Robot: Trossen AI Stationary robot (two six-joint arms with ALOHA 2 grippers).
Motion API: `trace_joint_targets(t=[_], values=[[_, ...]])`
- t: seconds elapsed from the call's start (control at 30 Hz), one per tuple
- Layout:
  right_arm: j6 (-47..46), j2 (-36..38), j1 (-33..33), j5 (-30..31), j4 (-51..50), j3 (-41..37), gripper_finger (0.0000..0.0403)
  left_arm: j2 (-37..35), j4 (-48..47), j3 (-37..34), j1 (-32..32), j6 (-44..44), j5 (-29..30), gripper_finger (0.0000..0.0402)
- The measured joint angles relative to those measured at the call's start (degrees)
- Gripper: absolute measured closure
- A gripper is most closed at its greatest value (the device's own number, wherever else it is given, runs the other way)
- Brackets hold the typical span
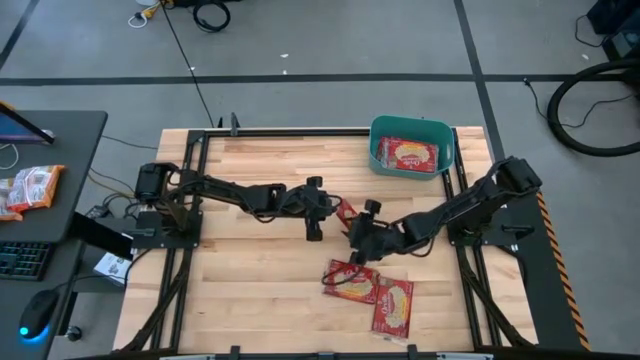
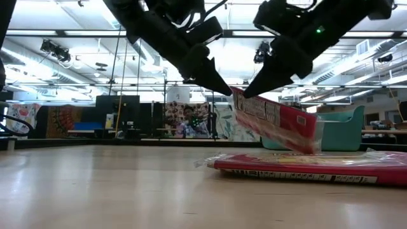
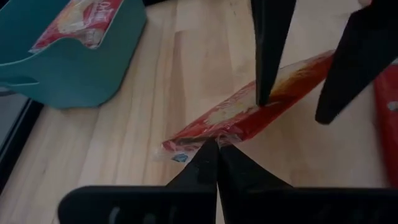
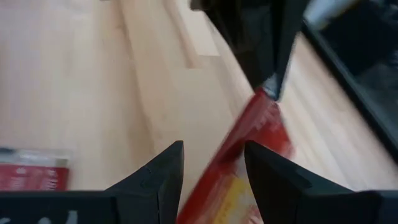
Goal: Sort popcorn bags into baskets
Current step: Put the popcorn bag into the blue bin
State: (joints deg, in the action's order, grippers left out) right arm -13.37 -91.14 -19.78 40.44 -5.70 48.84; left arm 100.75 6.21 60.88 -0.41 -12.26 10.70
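Note:
A red popcorn bag (image 2: 273, 121) hangs above the middle of the table between my two grippers; it also shows in the high view (image 1: 345, 210). My left gripper (image 3: 216, 152) is shut on it. My right gripper (image 4: 214, 165) is open, with one finger on either side of the bag (image 4: 249, 130); I cannot tell whether they touch it. Two more popcorn bags (image 1: 352, 280) (image 1: 393, 305) lie flat on the table toward the near edge. The teal basket (image 1: 378, 150) stands at the far right with a bag (image 1: 407, 154) lying in it. My left gripper pinches the bag's long edge near one end (image 3: 211, 135) between its two shut fingertips. The fingers slant down from the table's left side. The bag hangs tilted below them, its held end (image 2: 238, 95) highest, lifted off the table.
The bare wooden table top (image 1: 250, 260) stretches to the left of the lying bags. A desk with a keyboard, a mouse and more packets (image 1: 30, 188) stands off the table's left side. The room behind shows in the low view.

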Motion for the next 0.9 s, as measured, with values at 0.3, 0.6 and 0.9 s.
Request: trace_joint_targets(t=[0.3, 0.6, 0.9], values=[[-11.3, -5.6, -1.2, 4.1, -10.8, 4.7, 0.0227, 0.0, 0.9, 0.0, -0.1, 0.8, -3.4, 0.0400], [-20.4, -6.0, -1.1, 3.1, -21.3, 4.5, 0.0275, 0.0, 1.5, 0.0, -0.1, -1.9, -10.2, 0.0399], [-18.0, -5.7, -1.1, 0.4, -22.1, 4.5, 0.0379, 0.0, -0.4, 0.0, -0.1, -5.1, -10.8, 0.0359]])
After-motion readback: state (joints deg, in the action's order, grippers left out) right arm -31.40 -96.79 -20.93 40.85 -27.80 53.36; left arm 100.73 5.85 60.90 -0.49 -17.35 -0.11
